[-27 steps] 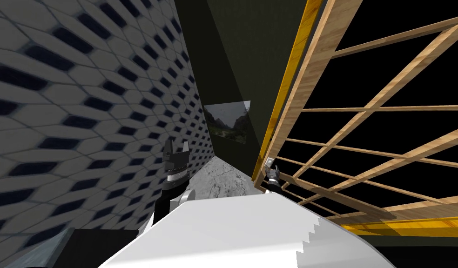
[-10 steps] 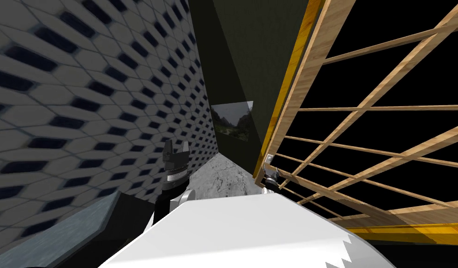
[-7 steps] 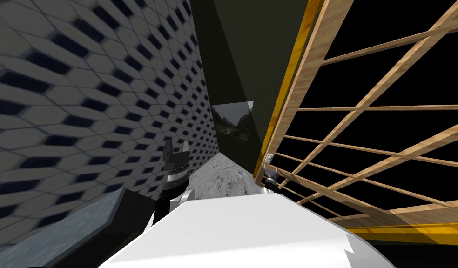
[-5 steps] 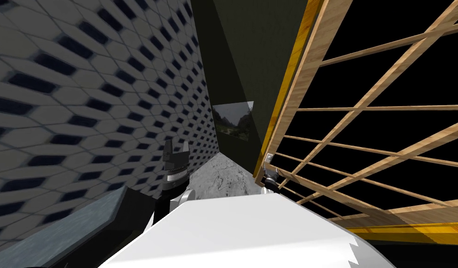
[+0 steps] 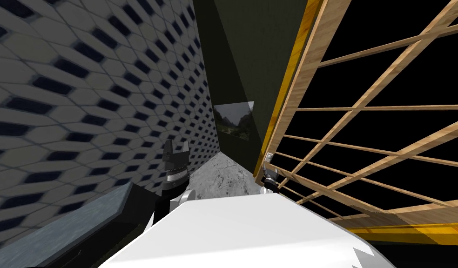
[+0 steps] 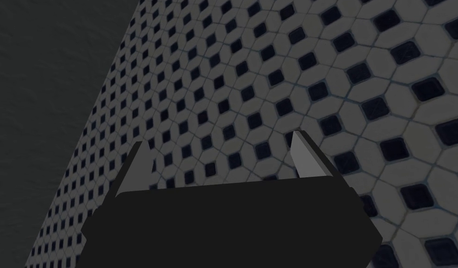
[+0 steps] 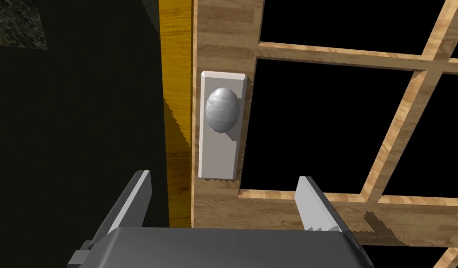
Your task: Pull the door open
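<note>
The right pincer (image 7: 223,179) hangs released just short of the grey knob (image 7: 222,110), which sits on the wooden door (image 7: 225,28) at its edge beside the yellow jamb (image 7: 176,70). It should advance straight until the knob lies between the fingers, then clench squarely. The left pincer (image 6: 218,139) is released, idle.

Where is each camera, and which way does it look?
Head view: on the head, steeply down; black-and-white tiled wall, light wooden lattice door, left gripper, right gripper.
Left wrist view: left hand, facing that wall; open fingers.
Right wrist view: right hand, facing the door's grey round knob; open fingers.
Head and right wrist share the door.
</note>
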You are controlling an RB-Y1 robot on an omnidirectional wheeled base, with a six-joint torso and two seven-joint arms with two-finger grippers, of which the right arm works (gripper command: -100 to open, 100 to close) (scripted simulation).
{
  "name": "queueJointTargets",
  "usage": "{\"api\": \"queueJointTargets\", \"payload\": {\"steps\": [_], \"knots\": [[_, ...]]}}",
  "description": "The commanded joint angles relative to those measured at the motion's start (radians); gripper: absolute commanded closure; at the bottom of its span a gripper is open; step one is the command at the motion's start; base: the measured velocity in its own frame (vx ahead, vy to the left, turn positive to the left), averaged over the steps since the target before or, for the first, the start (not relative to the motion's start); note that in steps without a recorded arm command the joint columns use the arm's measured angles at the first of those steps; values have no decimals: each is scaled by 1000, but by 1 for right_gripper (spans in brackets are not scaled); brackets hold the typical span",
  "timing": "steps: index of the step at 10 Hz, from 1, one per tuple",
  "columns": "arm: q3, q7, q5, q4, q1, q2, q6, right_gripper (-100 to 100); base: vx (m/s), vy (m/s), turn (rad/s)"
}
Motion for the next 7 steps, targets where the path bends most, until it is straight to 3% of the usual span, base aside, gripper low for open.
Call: {"api": "queueJointTargets", "payload": {"steps": [1,5,6,7], "knots": [[5,-38,0,8,17,-29,-4,-100,128,-11,7],[16,-109,-1,22,49,-84,-10,-100,173,13,8],[20,-141,-1,28,64,-110,-14,-100,141,-10,15],[23,-158,-1,31,71,-123,-15,-100,141,-13,10]]}}
